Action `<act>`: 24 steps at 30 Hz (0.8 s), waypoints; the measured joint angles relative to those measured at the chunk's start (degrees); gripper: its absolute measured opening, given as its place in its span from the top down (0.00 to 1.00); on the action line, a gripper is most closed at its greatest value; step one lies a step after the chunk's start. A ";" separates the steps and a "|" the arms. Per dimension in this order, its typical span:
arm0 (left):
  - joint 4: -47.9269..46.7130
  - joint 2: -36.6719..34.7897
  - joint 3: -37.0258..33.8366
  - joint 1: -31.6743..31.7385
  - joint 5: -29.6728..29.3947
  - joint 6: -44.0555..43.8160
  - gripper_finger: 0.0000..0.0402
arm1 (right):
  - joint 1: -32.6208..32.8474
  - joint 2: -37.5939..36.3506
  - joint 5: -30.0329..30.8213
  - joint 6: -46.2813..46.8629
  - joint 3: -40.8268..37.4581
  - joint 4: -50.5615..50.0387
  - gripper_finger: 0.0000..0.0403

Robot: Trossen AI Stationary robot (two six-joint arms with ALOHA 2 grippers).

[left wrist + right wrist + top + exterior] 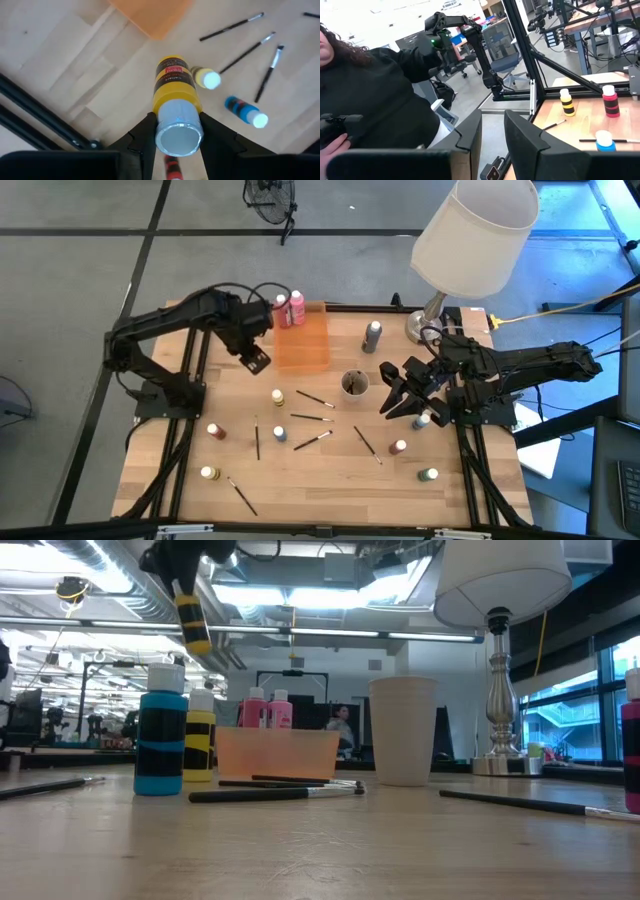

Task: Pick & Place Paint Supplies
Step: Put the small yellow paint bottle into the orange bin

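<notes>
My left gripper [258,360] hangs over the table's far left part, just left of the orange tray [302,340], shut on a yellow paint bottle [175,82] with black bands and a white cap. In the low view the bottle [193,620] hangs high above the tabletop. My right gripper [398,396] is raised at the right, beside the round cup [354,384], pointing level, open, with nothing between its fingers [470,132]. Other small bottles [280,433] and thin brushes [312,417] lie scattered on the wood. Two pink bottles [290,308] stand at the tray's far end. My left gripper pinches the yellow bottle at its white cap end [177,135] between its two fingers [146,137], one on each side. The fingers come from above, pointing down. The bottle hangs below them, lifted clear of the table, near upright with its base down.
A grey bottle [373,335] stands right of the tray. A table lamp [470,230] stands at the far right corner. A yellow bottle [206,78] and a blue one [246,111] lie under my left gripper, among brushes [247,50]. A person [365,95] sits beyond the table.
</notes>
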 joint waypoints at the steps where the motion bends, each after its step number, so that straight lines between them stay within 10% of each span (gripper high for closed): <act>1: 0.07 0.29 0.00 0.80 0.01 0.59 0.71 | 0.00 0.00 0.02 0.00 0.00 -0.01 0.78; 24: 6.28 8.45 0.35 3.31 1.60 10.45 0.71 | 0.00 0.00 -0.92 0.44 0.00 -2.25 0.78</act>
